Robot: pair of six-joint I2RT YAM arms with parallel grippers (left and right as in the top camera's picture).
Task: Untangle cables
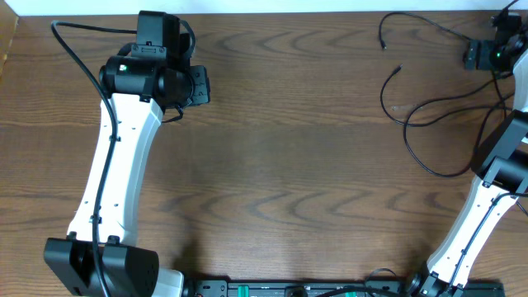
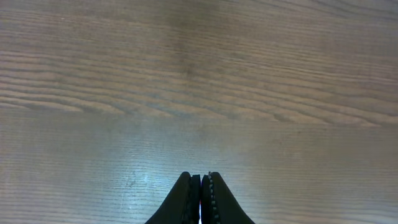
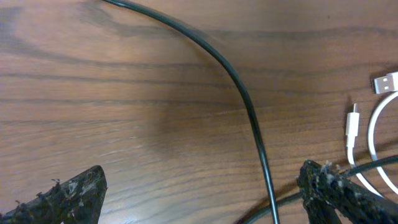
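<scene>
Cables [image 1: 404, 123] lie at two o'clock on the table, under my wide-open right claw [image 3: 200, 177].
Black cable [image 3: 247, 106] and white cable [image 3: 370, 132] look light and limp; I'd pinch mid-run. Left claw [image 2: 200, 186] is closed, empty.

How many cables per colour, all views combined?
black cables: 2, as best the overhead view shows; they overlap
white cable: 1, seen in the right wrist view only
Total: 3
</scene>
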